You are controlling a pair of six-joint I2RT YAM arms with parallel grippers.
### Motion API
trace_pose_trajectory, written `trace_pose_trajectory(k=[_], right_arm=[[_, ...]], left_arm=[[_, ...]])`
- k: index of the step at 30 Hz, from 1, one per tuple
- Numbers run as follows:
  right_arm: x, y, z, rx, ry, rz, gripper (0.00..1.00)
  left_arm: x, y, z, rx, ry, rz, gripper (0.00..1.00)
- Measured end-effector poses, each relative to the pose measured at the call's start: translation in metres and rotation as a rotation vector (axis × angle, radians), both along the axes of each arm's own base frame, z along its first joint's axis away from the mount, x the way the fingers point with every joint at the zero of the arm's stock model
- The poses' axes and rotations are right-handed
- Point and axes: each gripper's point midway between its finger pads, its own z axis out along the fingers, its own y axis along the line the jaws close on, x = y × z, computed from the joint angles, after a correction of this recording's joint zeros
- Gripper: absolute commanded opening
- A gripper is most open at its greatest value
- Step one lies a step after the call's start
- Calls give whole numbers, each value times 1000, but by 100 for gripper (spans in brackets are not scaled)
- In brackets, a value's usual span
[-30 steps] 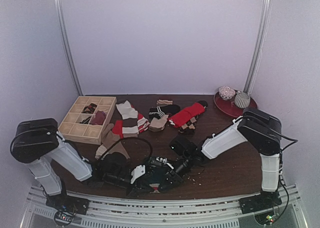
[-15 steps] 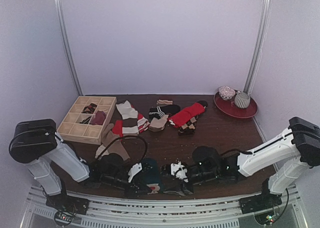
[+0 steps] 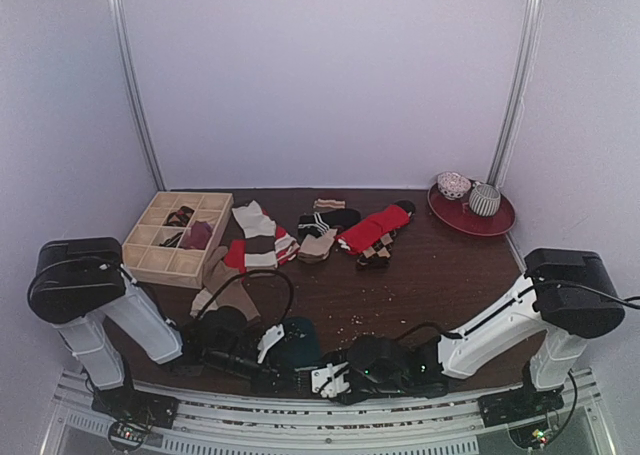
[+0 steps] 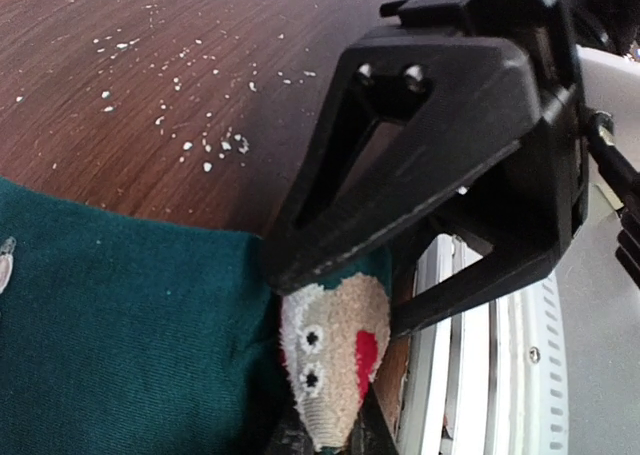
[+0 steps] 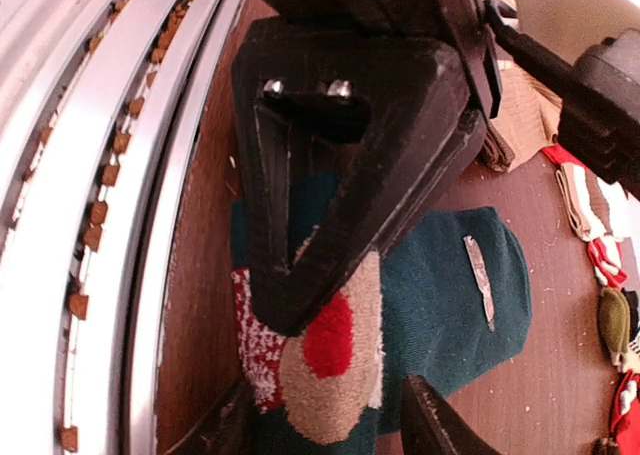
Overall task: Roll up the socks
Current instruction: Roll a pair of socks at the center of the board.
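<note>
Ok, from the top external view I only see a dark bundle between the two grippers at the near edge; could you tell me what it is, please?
Observer: A teal sock; its end is beige with a red spot and two small eyes.
Operator: Is it gripped from the right?
Observer: No. In its wrist view the right gripper has its fingers apart, either side of that beige end.
Operator: And the left side?
Observer: The left gripper has a fingertip on the beige end, by the red spot; whether it is shut, I cannot tell.
</note>
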Motion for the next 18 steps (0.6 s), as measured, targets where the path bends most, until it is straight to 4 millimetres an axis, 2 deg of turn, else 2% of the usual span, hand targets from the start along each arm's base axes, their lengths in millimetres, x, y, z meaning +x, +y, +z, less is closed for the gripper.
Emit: trace_pose_trajectory(k=[2,6,8,10,11,14,15,18], right_arm=[[2,0,-3,-10,-10,-7,33],[1,6,-6,-27,-4,-11,26],[0,5,-7,-32,14,-14,24],[-2,6,-8,-32,47,-15,24],[-3,7,-9,-30,72,-18,24],[-4,8,-8,-30,160,-24,24],[-4,8,-7,-32,202,-25,24],[-5,4,-4,-50,331,-27,25]], left_arm=[[0,0,0,-3,1,-4,0],[0,1,0,-5,6,-6,1],[0,1,0,-5,6,-7,28],[0,0,-1,1,2,-12,46],[-1,0,0,0,-2,-19,63],[-4,0,8,-3,-28,-32,95],[-4,2,13,-3,-46,-29,98],[4,13,27,2,-113,23,98]])
